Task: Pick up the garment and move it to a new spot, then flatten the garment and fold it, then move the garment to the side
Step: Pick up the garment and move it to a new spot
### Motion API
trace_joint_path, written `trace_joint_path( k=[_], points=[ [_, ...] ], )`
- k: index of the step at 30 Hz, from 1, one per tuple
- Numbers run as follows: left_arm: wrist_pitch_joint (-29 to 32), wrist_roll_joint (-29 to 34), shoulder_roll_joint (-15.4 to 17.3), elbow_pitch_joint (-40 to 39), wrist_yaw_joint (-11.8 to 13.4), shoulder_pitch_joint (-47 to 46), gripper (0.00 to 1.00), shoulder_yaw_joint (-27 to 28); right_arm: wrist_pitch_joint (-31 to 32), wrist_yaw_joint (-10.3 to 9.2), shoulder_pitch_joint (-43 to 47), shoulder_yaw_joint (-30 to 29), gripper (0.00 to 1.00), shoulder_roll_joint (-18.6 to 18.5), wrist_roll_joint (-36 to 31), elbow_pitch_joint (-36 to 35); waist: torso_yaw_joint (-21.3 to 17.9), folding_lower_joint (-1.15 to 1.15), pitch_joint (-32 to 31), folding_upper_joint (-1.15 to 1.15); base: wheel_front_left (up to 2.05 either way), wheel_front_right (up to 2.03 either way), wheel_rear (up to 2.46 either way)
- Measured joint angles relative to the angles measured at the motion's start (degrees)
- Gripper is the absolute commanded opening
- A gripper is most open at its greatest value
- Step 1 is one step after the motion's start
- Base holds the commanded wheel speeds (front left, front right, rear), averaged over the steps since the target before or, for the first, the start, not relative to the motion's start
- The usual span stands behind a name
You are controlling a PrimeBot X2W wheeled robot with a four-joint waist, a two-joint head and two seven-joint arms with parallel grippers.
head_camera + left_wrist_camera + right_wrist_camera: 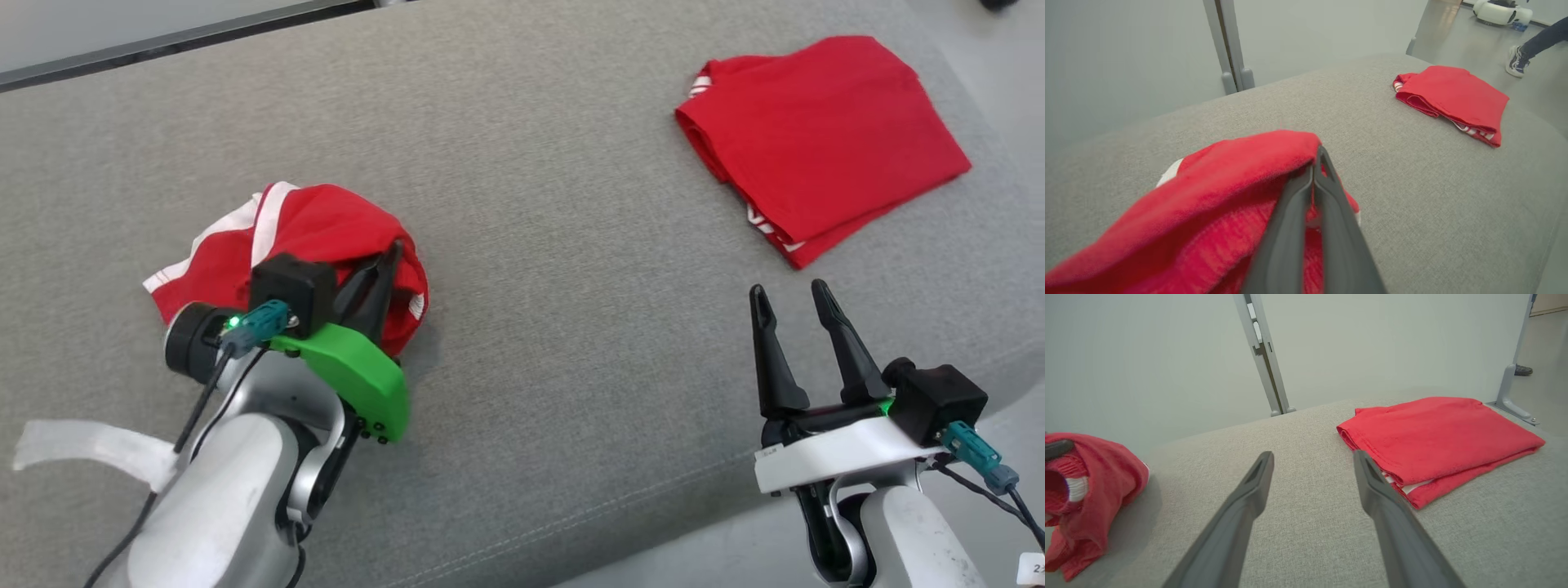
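A crumpled red garment (pixel 326 220) with white stripes sits bunched at the left of the grey cushioned surface (pixel 571 245). My left gripper (pixel 396 247) is shut on its right side, and red cloth drapes over the closed fingers (pixel 1327 212) in the left wrist view. From the right wrist view the bundle (pixel 1098 477) is gathered up under the left finger, and its lower folds touch the surface. My right gripper (pixel 788 290) stands open and empty near the front right edge, its fingers (pixel 1257 473) spread apart and pointing toward the far side.
A second red garment (pixel 816 139) lies neatly folded at the far right of the surface (pixel 1453 96) (pixel 1433 433). A person's leg and shoe (pixel 1517 61) stand on the floor beyond it. A metal post (pixel 1229 49) rises behind the surface against a pale wall.
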Motion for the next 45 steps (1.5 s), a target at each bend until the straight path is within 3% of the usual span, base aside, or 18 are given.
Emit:
trace_joint_path(
  k=[11, 12, 14, 20, 30, 37, 45],
  points=[
    [0.98, 0.71, -5.21, 16.50, -5.37, -6.58, 0.00, -6.00, -0.16, -0.01, -0.38, -0.11, 1.00, 0.00, 3.70, -0.94, -9.92, 0.00, 2.69, 0.00, 0.00, 0.00, 0.00],
    [0.99, 0.75, -5.55, 17.55, -5.81, -7.01, 0.13, -6.48, -0.16, -0.01, -0.37, -0.05, 1.00, 0.00, 3.96, -1.03, -10.62, 0.00, 2.99, 0.00, 0.00, 0.00, 0.00],
    [1.13, 0.89, -6.30, 19.59, -6.35, -7.78, 1.00, -7.23, -0.16, 0.00, -0.37, 0.03, 1.00, 0.01, 4.21, -1.11, -11.89, 0.00, 3.61, 0.00, 0.00, 0.00, 0.00],
    [-0.82, 2.85, -7.13, 22.36, -7.03, -9.71, 1.00, -8.96, -0.16, -0.01, -0.36, -0.58, 1.00, 0.01, 4.53, -1.58, -13.57, 0.00, 5.68, 0.00, 0.00, 0.00, 0.00],
    [-6.83, 4.14, -7.99, 16.31, -7.68, -9.29, 1.00, -10.74, -0.16, -0.01, -0.68, -0.96, 1.00, 0.05, 3.21, -2.55, -9.40, 0.00, 5.02, 0.00, 0.00, 0.00, 0.00],
    [-7.98, 2.81, -5.70, 6.26, -5.06, -3.82, 1.00, -9.31, -0.16, -0.01, -0.63, -1.76, 1.00, 0.08, 1.09, -2.33, -4.88, 0.00, 3.27, 0.00, 0.00, 0.00, 0.00],
    [-12.68, -0.51, -2.20, -2.94, 2.76, 4.27, 1.00, -1.02, -0.16, 0.00, -0.48, -2.65, 1.00, 0.11, -1.77, -2.07, 1.26, 0.00, 0.46, 0.00, 0.00, 0.00, 0.00]
  ],
)
